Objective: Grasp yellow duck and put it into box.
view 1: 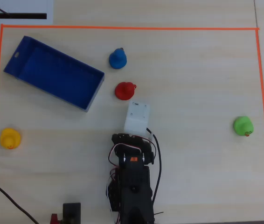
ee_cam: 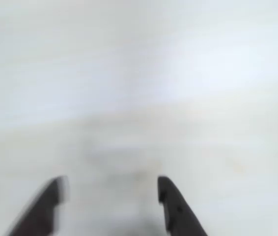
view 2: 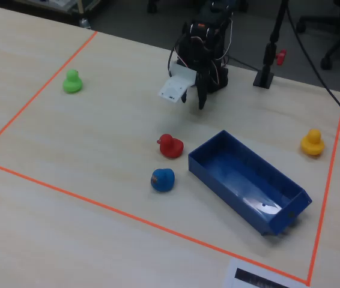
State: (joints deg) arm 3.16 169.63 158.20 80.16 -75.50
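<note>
The yellow duck sits alone near the left tape line in the overhead view, well left of the arm; in the fixed view it is at the far right. The blue box lies empty and slanted at the upper left of the overhead view, and in the fixed view it is between the duck and the other toys. My gripper points down at bare table close to the arm's base. Its two dark fingertips stand apart with nothing between them. In the overhead view the white wrist camera block hides the fingers.
A red duck and a blue duck stand just ahead of the gripper, right of the box. A green duck sits far right. Orange tape frames the workspace. A black stand rises beside the arm's base.
</note>
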